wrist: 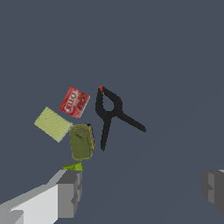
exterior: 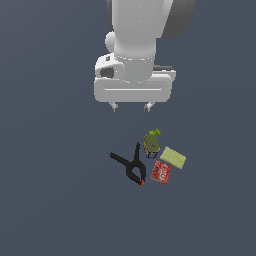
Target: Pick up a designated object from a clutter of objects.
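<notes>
Wide-open, empty jaws (wrist: pixel 140 188) hang above bare table, beside the can (exterior: pixel 151 143).

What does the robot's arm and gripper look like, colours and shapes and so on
The arm is glossy white with rounded, bulbous links and a dark grey patch at the upper joint. The gripper has a wide, boxy white body and two short, blocky grey fingers. No cables or markings show.

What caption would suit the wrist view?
Open gripper near a yellow-green pad, red packet, olive can and black clamp.
</notes>
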